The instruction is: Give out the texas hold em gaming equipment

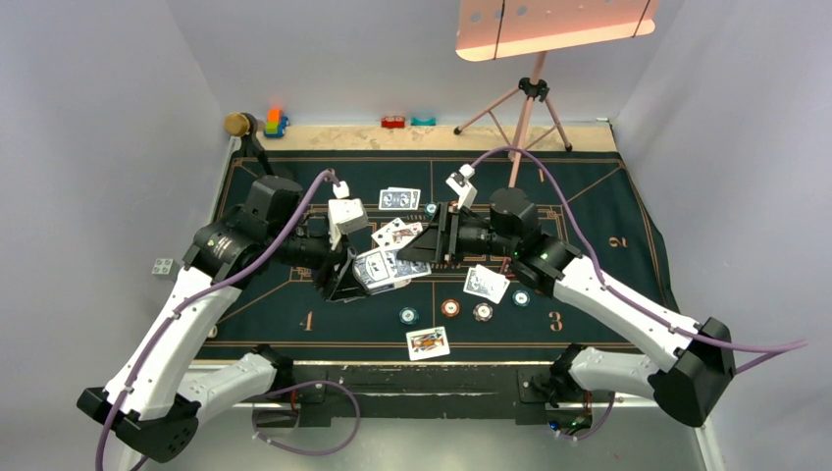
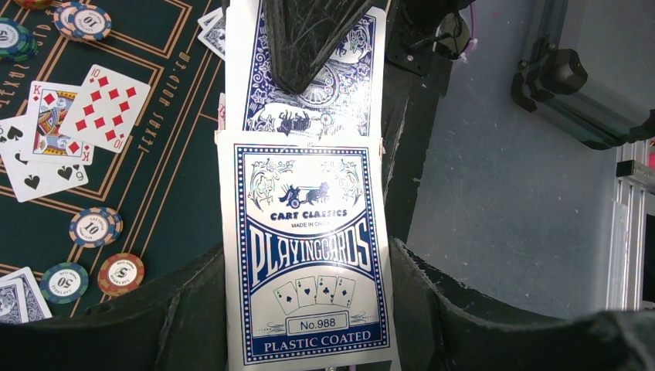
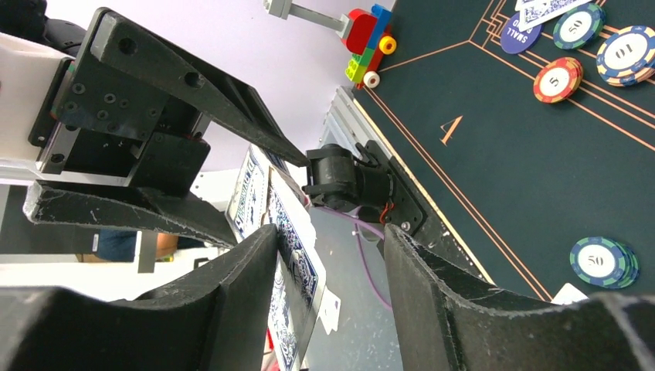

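Left hand (image 2: 307,263) clamps the deck (image 2: 305,193); right hand (image 3: 330,236), jaws apart astride its edge, could pinch several cards together.

Back wall (image 1: 343,49): plain pale grey panel, no window.
Side walls (image 1: 88,128): pale grey panels closing in left and right.
Music stand: flat desk, pink, tilted above the rear right.
Tripod (image 1: 530,108): carries the music stand's desk; feet at the worktop's rear edge.
Worktop (image 1: 324,137): light wood strip shows at rear.
Mat (image 1: 598,186): dark green, gold lines, covers the worktop.
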`<state>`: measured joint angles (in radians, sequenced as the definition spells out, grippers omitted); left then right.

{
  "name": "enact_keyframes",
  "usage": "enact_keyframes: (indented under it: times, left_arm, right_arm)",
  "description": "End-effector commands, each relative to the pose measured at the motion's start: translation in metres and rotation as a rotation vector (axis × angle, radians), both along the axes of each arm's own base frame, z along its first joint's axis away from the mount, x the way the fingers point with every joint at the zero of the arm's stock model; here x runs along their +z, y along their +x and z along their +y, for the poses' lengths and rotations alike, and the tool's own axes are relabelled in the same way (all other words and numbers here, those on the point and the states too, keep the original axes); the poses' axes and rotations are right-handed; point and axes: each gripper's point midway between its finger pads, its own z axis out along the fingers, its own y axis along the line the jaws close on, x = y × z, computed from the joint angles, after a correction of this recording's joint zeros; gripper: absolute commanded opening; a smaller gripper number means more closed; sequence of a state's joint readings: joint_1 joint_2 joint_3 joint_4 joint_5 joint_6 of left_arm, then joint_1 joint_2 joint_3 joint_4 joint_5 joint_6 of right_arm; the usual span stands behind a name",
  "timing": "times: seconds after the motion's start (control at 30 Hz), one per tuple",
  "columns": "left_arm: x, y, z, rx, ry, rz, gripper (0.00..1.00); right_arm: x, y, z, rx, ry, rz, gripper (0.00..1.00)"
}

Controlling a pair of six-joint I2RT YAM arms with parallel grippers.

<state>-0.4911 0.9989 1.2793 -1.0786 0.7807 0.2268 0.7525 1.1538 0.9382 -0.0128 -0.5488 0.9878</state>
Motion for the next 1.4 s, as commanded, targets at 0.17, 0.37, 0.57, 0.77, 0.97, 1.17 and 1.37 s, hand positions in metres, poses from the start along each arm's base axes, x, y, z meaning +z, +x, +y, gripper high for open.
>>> enact_keyframes:
  times: [0.17, 0.37, 0.57, 0.77, 0.97, 1.17, 1.37]
  left_arm:
    - [0.025, -0.002, -0.002, -0.016, -0.064, -0.071, 0.00]
    - [0.026, -0.003, -0.002, -0.019, -0.064, -0.073, 0.00]
    - [0.026, -0.003, -0.002, -0.017, -0.065, -0.070, 0.00]
    - [0.026, -0.003, -0.002, -0.017, -0.066, -0.073, 0.00]
    - [0.026, -0.003, -0.001, -0.015, -0.065, -0.071, 0.00]
    - [0.026, -0.003, -0.001, -0.014, -0.066, -0.071, 0.00]
    - [0.025, -0.004, 0.000, -0.014, -0.066, -0.071, 0.00]
  right_arm:
    - [0.008, 0.000, -0.013, -0.023, 0.001, -0.028, 0.43]
    - [0.009, 0.004, -0.021, -0.040, -0.019, -0.038, 0.37]
    - [0.010, 0.009, -0.033, -0.062, -0.062, -0.068, 0.37]
    - [0.015, 0.012, -0.044, -0.082, -0.058, -0.077, 0.31]
    - [0.025, 0.011, -0.047, -0.082, -0.042, -0.088, 0.19]
    - [0.035, 0.014, -0.050, -0.092, -0.045, -0.122, 0.18]
    - [0.051, 0.016, -0.055, -0.096, -0.055, -0.178, 0.19]
